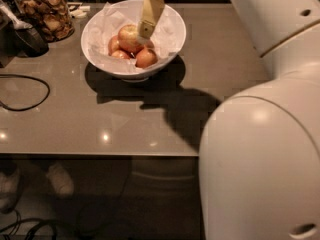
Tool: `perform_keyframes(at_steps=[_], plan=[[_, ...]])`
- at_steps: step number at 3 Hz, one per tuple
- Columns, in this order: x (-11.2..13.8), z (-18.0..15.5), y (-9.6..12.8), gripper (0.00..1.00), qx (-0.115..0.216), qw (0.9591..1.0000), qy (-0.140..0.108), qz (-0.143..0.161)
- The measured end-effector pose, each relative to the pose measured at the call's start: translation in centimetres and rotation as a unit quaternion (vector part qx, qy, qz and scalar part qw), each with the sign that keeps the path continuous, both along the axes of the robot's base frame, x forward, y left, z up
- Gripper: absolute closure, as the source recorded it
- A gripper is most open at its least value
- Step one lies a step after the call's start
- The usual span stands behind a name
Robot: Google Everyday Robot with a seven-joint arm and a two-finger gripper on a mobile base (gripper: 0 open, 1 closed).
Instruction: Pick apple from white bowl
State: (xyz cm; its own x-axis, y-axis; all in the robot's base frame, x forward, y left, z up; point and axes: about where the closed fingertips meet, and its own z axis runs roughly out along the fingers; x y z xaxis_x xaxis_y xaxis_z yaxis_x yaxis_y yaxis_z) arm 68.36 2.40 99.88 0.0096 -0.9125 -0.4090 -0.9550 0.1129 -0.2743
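The white bowl (172, 26) stands at the table's far side, lined with crumpled white paper. It holds the apple (128, 37), the largest and palest one, with smaller redder apples (146, 58) in front of it and beside it. My gripper (146, 30) reaches down from the top of the camera view into the bowl. Its yellowish fingers (150, 14) come down at the right side of the apple, with the tip close to or touching it.
A glass jar of brown snacks (46, 11) stands at the far left, with a dark object (27, 36) beside it. A black cable (25, 91) loops across the table's left. My white arm body (265, 149) fills the right side.
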Motion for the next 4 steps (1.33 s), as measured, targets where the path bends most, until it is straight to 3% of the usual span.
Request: perform_keyframes(at_steps=[4], plan=[[3.2, -1.7, 1.4, 0.04, 0.001, 0.9999, 0.011, 0.001]])
